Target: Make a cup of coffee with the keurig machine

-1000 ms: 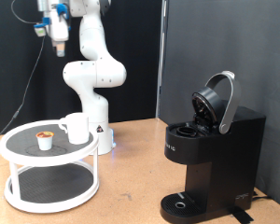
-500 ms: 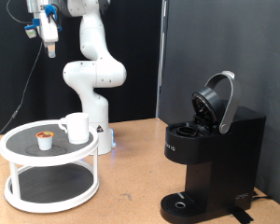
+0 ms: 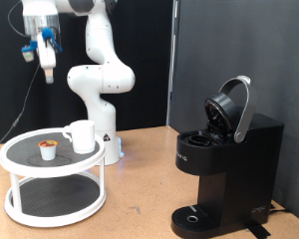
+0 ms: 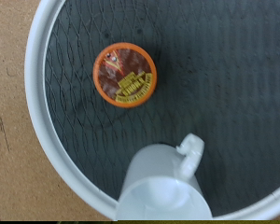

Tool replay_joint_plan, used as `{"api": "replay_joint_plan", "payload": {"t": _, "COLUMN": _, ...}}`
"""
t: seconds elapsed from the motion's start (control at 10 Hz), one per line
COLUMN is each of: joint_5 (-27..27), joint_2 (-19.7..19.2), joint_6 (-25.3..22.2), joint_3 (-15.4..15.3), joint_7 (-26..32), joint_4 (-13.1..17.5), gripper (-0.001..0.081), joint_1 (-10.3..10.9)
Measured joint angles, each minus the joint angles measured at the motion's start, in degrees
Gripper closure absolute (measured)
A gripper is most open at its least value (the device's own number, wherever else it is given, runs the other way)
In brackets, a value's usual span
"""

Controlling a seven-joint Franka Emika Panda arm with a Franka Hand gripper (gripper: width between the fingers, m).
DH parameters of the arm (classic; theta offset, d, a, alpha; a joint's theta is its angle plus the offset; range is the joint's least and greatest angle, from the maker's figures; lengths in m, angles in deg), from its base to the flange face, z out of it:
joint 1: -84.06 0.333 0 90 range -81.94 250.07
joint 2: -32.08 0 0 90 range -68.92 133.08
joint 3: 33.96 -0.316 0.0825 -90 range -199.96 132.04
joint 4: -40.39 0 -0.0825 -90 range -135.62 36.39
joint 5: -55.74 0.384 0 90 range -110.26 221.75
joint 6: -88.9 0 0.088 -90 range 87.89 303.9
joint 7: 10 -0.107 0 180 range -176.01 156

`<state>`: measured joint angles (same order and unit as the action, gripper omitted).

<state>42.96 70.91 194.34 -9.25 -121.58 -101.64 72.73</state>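
Observation:
The white cup [image 3: 81, 135] stands on the top shelf of a round white stand [image 3: 12, 159], with a small brown-topped pod [image 3: 48, 149] beside it on the exterior view's left. The black keurig machine [image 3: 224, 164] stands at the right with its domed lid [image 3: 231, 108] raised. My gripper [image 3: 49, 72] hangs high above the stand, at the exterior view's upper left, and holds nothing that shows. The wrist view looks down on the pod [image 4: 124, 76] and the cup [image 4: 163, 187]; no fingers show there.
The stand has a dark mesh top with a white rim [image 4: 37, 84] and a lower shelf [image 3: 52, 204]. It rests on a wooden table [image 3: 140, 204]. The robot's white base [image 3: 98, 85] stands behind the stand. Black curtains hang at the back.
My gripper has moved down and to the exterior view's left, and now hangs above the stand. The cup, the pod and the machine have not moved.

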Motion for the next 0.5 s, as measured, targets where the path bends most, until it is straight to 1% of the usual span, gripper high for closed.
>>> {"api": "replay_joint_plan", "payload": {"t": 0.5, "joint_5": -2.5, "joint_2": -6.3, "joint_6": 13.9, "joint_3": 0.7, "joint_7": -0.5, "joint_4": -6.7, "gripper": 0.0072, "joint_1": -0.4}}
